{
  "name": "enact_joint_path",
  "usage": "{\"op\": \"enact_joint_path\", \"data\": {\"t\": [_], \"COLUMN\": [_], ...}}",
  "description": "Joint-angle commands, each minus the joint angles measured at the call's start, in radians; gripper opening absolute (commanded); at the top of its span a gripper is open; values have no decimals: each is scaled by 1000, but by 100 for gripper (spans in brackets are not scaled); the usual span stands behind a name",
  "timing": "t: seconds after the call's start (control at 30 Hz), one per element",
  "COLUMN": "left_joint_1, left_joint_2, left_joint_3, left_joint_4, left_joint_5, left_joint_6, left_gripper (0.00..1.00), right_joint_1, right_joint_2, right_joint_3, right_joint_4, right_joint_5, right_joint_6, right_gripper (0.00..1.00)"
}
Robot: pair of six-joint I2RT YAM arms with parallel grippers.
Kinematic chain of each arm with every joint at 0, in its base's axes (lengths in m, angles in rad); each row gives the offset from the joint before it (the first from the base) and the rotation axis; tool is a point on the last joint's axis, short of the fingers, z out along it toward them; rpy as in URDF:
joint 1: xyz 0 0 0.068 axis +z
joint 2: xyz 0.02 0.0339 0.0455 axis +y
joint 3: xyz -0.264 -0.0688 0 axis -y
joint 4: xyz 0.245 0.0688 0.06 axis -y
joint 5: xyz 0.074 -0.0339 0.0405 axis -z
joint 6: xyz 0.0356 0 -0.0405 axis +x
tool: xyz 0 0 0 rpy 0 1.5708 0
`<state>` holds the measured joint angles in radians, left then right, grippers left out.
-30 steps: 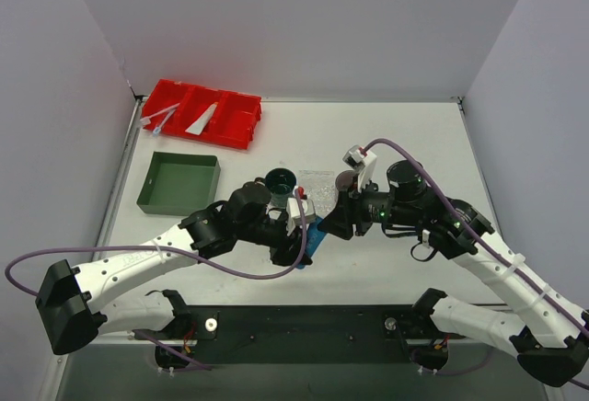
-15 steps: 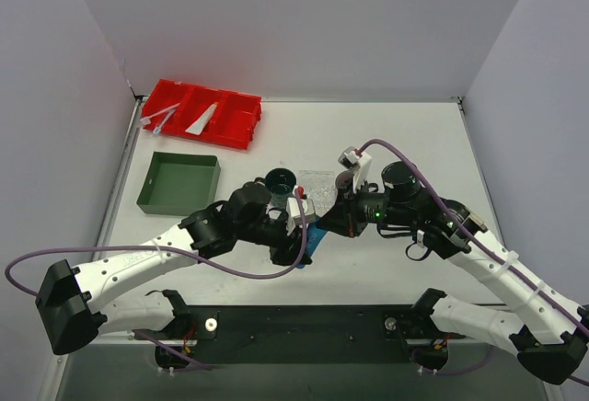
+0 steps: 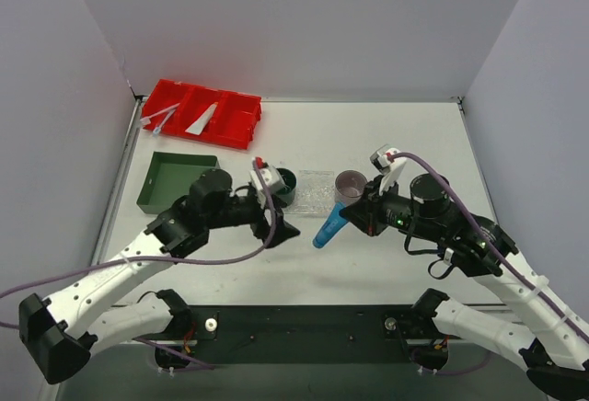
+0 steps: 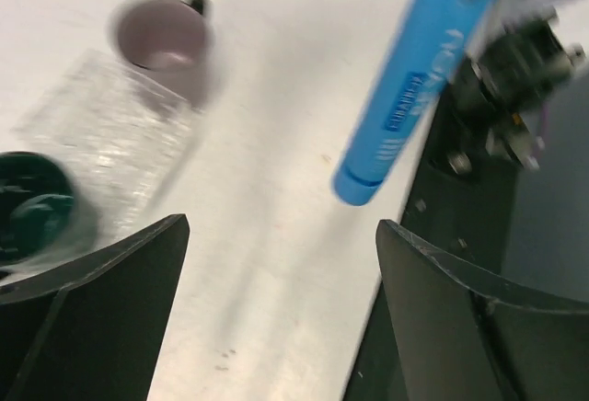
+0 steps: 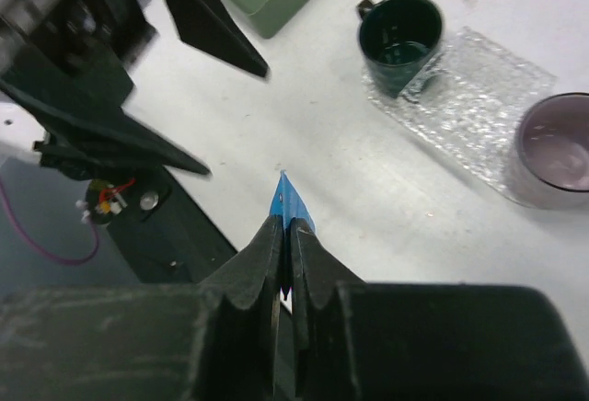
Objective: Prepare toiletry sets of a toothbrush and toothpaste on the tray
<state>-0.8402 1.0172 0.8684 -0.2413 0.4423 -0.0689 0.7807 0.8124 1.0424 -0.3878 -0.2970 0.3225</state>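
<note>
Right hand (image 3: pixel 350 218) pinches blue toothpaste (image 3: pixel 329 226) by thin crimped tail (left hand (image 3: pixel 281 229) wide, empty). Weak hold: could swing, slip, miss tray (image 3: pixel 317 195), hit grey mug (image 3: pixel 351 183).

White table (image 3: pixel 396 134) bears red bin (image 3: pixel 237 120), green tray (image 3: pixel 179 178), clear tray (image 3: pixel 316 189).

Two mugs (image 3: pixel 283 183) (image 3: pixel 351 185), two toothpastes (image 3: pixel 329 226) (image 3: pixel 202 120) (one blue)
</note>
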Motion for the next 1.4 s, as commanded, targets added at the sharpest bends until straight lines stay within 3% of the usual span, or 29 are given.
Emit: {"op": "enact_joint_path", "data": {"t": [0.0,0.17,0.3,0.4,0.73,0.93,1.37], "left_joint_1": [183,347,446,499,500,500,501], "left_joint_2": [-109,-54,-26,-25,-85,-77,-60], "left_joint_3": [24,121,54,38,17,18,24], "left_joint_4": [155,171,226,169,134,129,120], "left_joint_5": [-5,-92,-102,-172,-281,-284,-278], "left_joint_6": [-104,-189,-241,-255,-138,-134,-123], "left_gripper": [96,96,96,95,94,94,93], "right_joint_1": [3,-3,-17,-21,-92,-112,-141], "right_joint_2": [-15,51,155,235,428,452,511], "right_joint_3": [94,139,198,231,223,157,123], "right_joint_4": [-23,7,41,70,222,346,425], "right_joint_5": [212,335,366,371,319,306,272], "right_joint_6": [-65,-137,-198,-230,-272,-286,-298], "right_gripper": [0,0,0,0,0,0,0]}}
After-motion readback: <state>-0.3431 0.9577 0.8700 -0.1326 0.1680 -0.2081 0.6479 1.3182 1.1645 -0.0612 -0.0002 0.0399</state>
